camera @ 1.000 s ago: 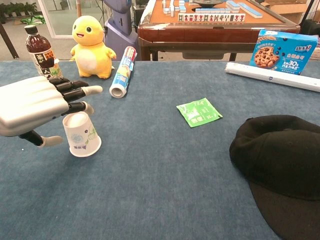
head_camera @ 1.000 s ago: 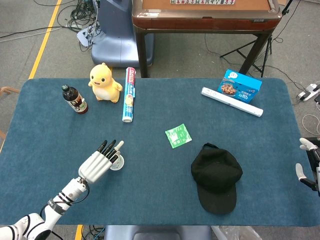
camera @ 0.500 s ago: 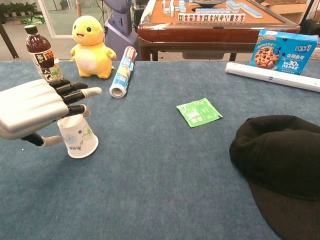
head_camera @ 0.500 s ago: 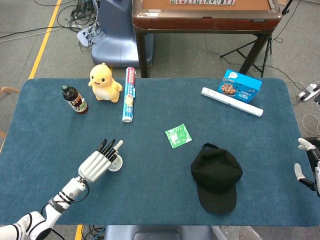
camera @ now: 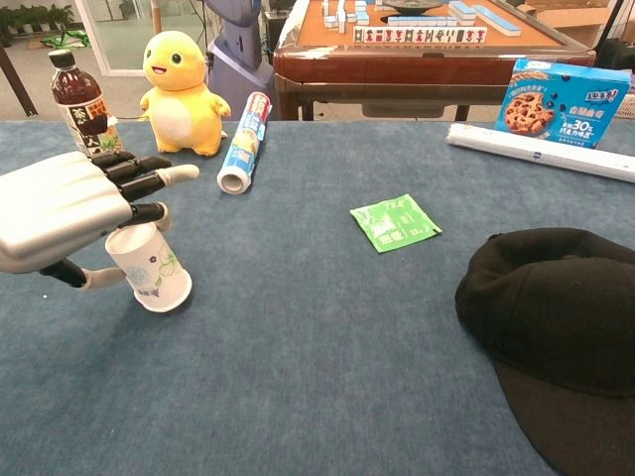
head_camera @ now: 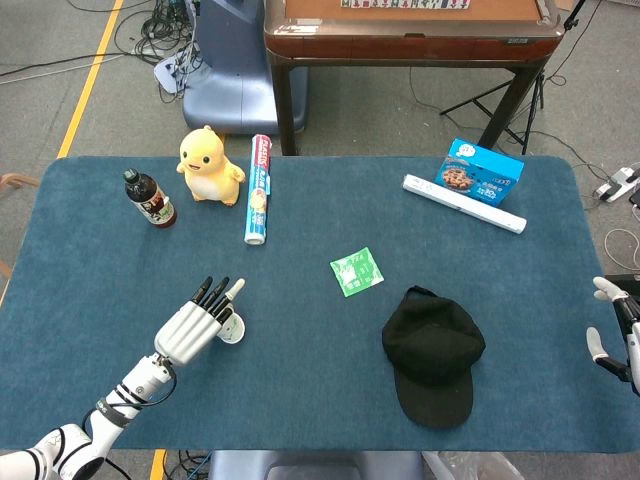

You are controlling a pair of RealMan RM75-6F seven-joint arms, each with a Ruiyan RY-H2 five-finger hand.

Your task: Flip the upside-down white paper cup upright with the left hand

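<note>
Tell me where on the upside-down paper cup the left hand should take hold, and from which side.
Grip the paper cup around its side wall, coming from its left, where the left hand already is. The cup tapers to its closed base on top and is tilted, so wrapping the wall likely holds better than pinching the wide rim near the cloth.

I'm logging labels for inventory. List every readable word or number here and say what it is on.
"30" with an unreadable character beside it: blue cookie box.
Dark drink bottle: label characters too blurred.
Blue-and-white roll: print too small.
Green sachet: print illegible.
White paper cup: floral pattern, no legible text.
</note>
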